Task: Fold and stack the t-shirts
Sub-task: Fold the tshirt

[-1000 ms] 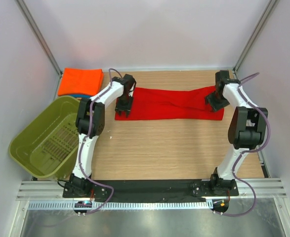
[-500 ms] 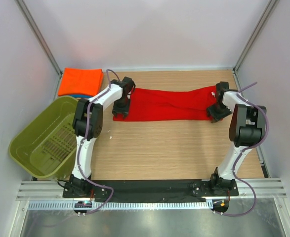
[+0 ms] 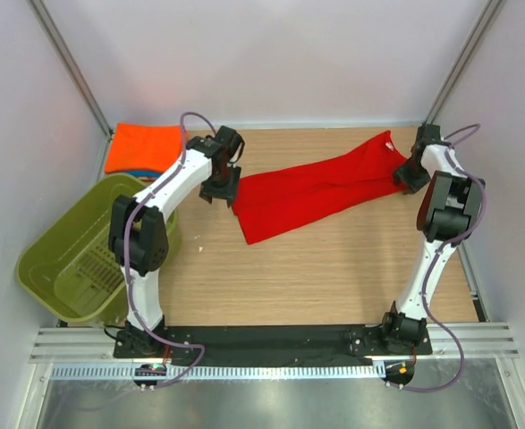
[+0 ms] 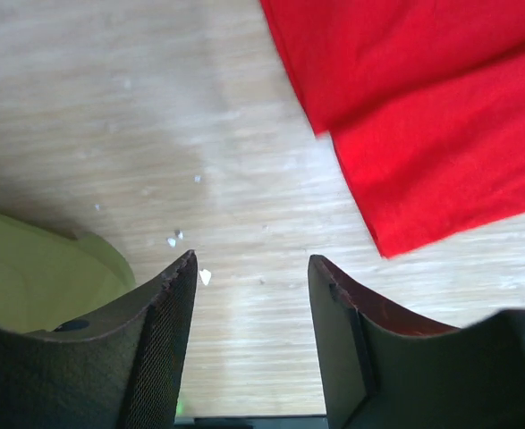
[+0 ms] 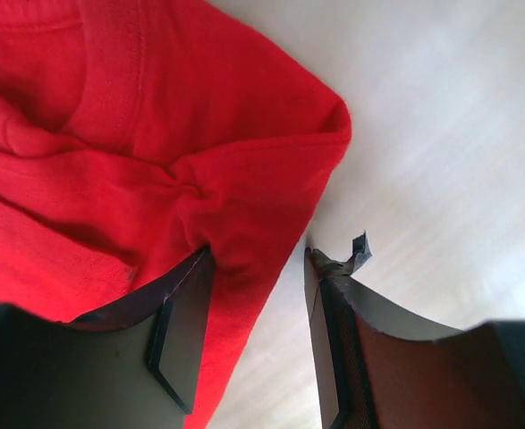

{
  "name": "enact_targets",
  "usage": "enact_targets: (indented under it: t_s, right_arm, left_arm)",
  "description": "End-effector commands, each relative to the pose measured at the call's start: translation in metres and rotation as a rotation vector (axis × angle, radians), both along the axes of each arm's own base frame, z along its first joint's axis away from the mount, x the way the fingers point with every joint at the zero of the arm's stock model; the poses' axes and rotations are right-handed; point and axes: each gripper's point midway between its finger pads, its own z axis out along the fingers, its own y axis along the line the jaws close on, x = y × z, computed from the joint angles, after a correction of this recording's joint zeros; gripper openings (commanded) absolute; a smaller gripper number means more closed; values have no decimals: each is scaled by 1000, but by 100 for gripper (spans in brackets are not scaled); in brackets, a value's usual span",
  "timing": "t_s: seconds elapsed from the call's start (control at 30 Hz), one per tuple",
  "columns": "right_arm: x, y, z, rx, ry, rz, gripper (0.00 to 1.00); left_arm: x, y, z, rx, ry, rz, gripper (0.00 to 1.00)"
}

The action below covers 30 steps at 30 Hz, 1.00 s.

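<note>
The deep red t-shirt [image 3: 316, 192] lies folded in a long strip, running diagonally from the table's middle toward the back right. My left gripper [image 3: 219, 189] is open and empty just left of the strip's near end; its wrist view shows bare wood between its fingers [image 4: 249, 259] and the red shirt [image 4: 441, 116] off to the upper right. My right gripper [image 3: 407, 174] is at the strip's far right end. Its jaws stand apart, with the bunched red edge [image 5: 110, 134] against one finger [image 5: 182, 313]. The orange shirt [image 3: 146, 147] lies folded at the back left on a blue one [image 3: 137, 172].
The olive-green basket [image 3: 43, 268] sits tilted at the left edge, and its rim shows in the left wrist view [image 4: 29, 277]. White walls and metal posts close in the back and sides. Small white specks lie on the wood [image 4: 174, 239].
The red strip went from level to diagonal: its right end was pulled toward the back right and its left end slid inward. My left gripper let go and lifted clear of the cloth.
</note>
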Motion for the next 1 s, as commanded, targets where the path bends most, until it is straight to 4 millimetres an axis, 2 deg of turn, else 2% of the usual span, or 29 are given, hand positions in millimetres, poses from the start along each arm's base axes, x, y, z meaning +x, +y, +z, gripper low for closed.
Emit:
enact_targets:
  t_s: [0.0,0.03,0.07,0.1,0.13,0.17,0.2,0.23,0.27,0.3,0.33,0.37,0.43,0.47,0.53,0.57,0.63,0.77,0.83,0.87,0.97]
  right_arm:
    - [48,6,3,53,-117,174,52]
    - [55,13,-2,87,-129,220,52]
    - [60,14,0,91,-144,237,53]
    - [70,15,9,92,-174,264,54]
    - [73,19,12,111,-187,293,55]
    - [73,22,18,117,-194,306,56]
    - [70,23,21,121,-195,313,58]
    - [68,23,28,117,-202,316,59]
    - [66,22,47,95,-225,307,59]
    - [56,23,50,97,-211,299,60]
    - [52,24,57,96,-216,291,61]
    - [48,27,80,95,-251,283,61]
    - [37,34,89,120,-252,278,62]
    - [34,41,108,144,-293,279,62]
    - [26,50,116,186,-310,271,62]
    - [25,57,134,201,-361,275,63]
    - [16,76,136,254,-377,311,65]
    - [-5,102,149,273,-407,362,66]
    - [-18,115,147,297,-407,391,66]
    - [-26,125,137,311,-380,411,66]
    - [-40,135,134,308,-369,445,66]
  left_arm:
    - [30,-9,6,-17,-64,-58,55]
    - [38,-11,5,-29,-65,-69,55]
    - [55,-19,18,-51,-113,-79,54]
    - [65,-21,0,-26,-91,-84,54]
    - [73,-19,-2,-12,-95,-92,54]
    - [92,-23,8,-23,-142,-94,54]
    - [99,-23,-10,-11,-114,-98,54]
    - [106,-19,-14,-7,-105,-99,54]
    - [112,-17,-17,-10,-99,-99,54]
    - [121,-21,-24,-31,-94,-107,54]
    - [125,-15,-28,-44,-84,-103,54]
    - [126,-12,-32,-45,-74,-111,55]
    - [124,-11,-44,-86,-34,-123,55]
    - [120,-14,-48,-113,-11,-147,55]
    - [108,-18,-57,-156,34,-178,55]
    - [108,-20,-59,-166,32,-188,55]
    - [103,-18,-65,-162,44,-185,55]
    - [107,-11,-73,-130,43,-169,54]
    - [109,-14,-73,-144,37,-176,53]
    - [107,-17,-71,-169,41,-184,53]
    - [109,-26,-62,-215,10,-210,53]
